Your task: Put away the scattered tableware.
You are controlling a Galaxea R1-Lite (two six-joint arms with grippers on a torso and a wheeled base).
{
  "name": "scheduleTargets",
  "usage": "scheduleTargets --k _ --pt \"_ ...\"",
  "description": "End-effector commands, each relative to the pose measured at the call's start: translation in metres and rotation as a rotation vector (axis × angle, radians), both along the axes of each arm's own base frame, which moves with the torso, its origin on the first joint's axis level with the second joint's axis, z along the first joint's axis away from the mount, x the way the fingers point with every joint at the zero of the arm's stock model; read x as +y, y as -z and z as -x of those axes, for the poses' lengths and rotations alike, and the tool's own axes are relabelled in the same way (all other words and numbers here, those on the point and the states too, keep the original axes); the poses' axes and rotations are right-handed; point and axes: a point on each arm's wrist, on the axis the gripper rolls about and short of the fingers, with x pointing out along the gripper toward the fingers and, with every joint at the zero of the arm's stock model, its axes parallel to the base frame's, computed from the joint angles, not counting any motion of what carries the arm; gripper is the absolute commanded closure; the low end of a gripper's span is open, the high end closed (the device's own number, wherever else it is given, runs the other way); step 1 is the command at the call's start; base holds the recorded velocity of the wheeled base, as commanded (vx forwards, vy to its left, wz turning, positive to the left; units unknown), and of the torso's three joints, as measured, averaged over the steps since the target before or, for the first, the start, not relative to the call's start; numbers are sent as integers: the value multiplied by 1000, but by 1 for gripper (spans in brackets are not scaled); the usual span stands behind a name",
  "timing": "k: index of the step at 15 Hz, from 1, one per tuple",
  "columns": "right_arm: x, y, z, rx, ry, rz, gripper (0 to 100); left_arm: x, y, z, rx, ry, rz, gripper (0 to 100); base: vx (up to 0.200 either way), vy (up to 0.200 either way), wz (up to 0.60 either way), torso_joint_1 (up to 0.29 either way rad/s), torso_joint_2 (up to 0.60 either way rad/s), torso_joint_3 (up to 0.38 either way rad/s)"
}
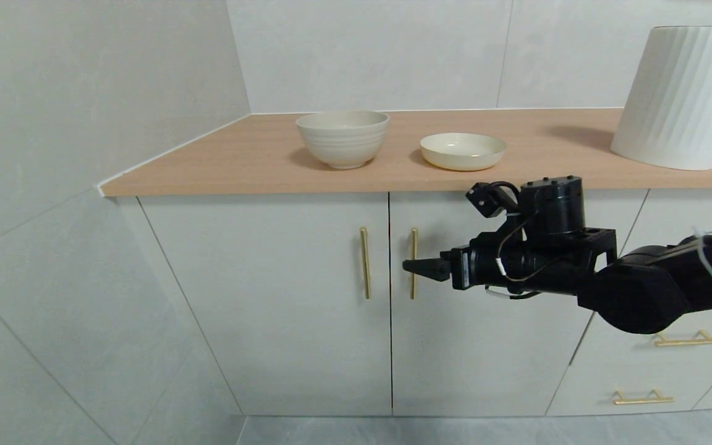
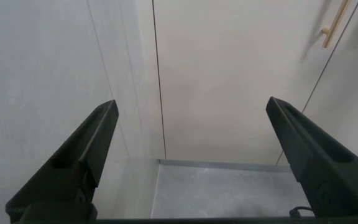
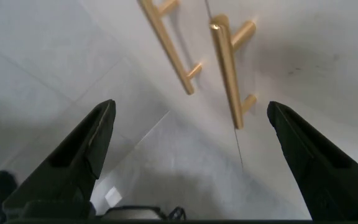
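Right gripper [image 1: 423,268] hangs level in front of the cabinet under the countertop [image 1: 220,167], its tips right at the gold handle [image 1: 413,247] of the right-hand door. From its wrist camera the two fingers stand spread wide with nothing between them, and that handle lies just ahead in the gap, not gripped. A matching handle [image 1: 364,262] sits just beside it on the left-hand door. Up on the countertop the tableware stands untouched: a deep ribbed bowl [image 1: 342,137] and, near it to the right, a shallow cream dish [image 1: 462,150], apart from each other. Farther right stands a tall white ribbed container [image 1: 683,96]. Low down, the left gripper [image 2: 191,102] is also spread and empty, facing a plain cabinet door [image 2: 229,81] and the grey floor [image 2: 216,193].
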Motion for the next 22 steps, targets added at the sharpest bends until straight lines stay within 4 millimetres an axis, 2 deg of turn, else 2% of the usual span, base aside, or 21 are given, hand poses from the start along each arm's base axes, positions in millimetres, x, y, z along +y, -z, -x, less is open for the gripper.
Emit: scheduleTargets --k 1,3,5,16,22 --pt "8 24 -9 39 -1 13 0 0 0 0 0 -1 1 0 0 0 0 0 0 0" --pt "21 28 -5 40 -8 -28 0 0 0 0 0 -1 1 0 0 0 0 0 0 0" --pt "27 35 -10 17 2 -61 0 0 0 0 0 -1 1 0 0 0 0 0 0 0" --pt "37 55 -27 -32 44 -178 0 0 0 0 0 -1 1 0 0 0 0 0 0 0" --pt "52 55 -19 -26 9 -245 0 0 0 0 0 -1 1 0 0 0 0 0 0 0"
